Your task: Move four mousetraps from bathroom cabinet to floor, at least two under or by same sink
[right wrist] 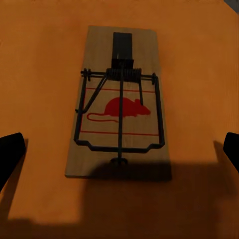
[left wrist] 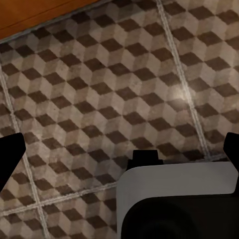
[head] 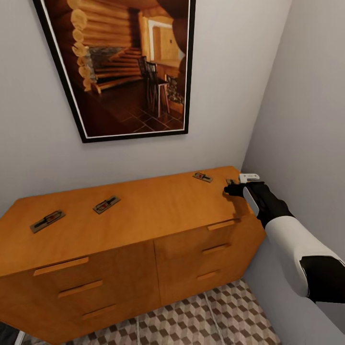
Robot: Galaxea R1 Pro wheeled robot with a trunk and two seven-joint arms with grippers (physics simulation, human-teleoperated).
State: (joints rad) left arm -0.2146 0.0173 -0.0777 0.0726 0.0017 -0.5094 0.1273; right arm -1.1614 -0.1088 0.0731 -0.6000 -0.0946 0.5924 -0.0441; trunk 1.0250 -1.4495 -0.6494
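A grey bathroom wall (head: 43,158) carried a large black-framed picture (head: 120,67) of a log-cabin interior. Below it, against the wall, stood the wide orange-brown cabinet (head: 143,258) with flat drawer fronts and slim bar handles, reaching into the corner on the robot's right. The bathroom floor (head: 215,316), tiled in a brown, beige and white cube pattern, showed in front of the cabinet.

The right arm (head: 292,244), white with black joints, reached over the cabinet's right end. Four mousetraps lay flat on the cabinet top, well apart: one (head: 47,221) near the left end, a second (head: 106,204) beside it towards the middle, a third (head: 202,177) near the back right, and a fourth (right wrist: 118,102) directly under the right pincer (head: 232,188). That pincer hovered above the fourth trap with its fingertips (right wrist: 11,154) spread wide on either side, gripping nothing.

The left pincer (left wrist: 119,149) hung above the tiles, likewise wide open and empty.
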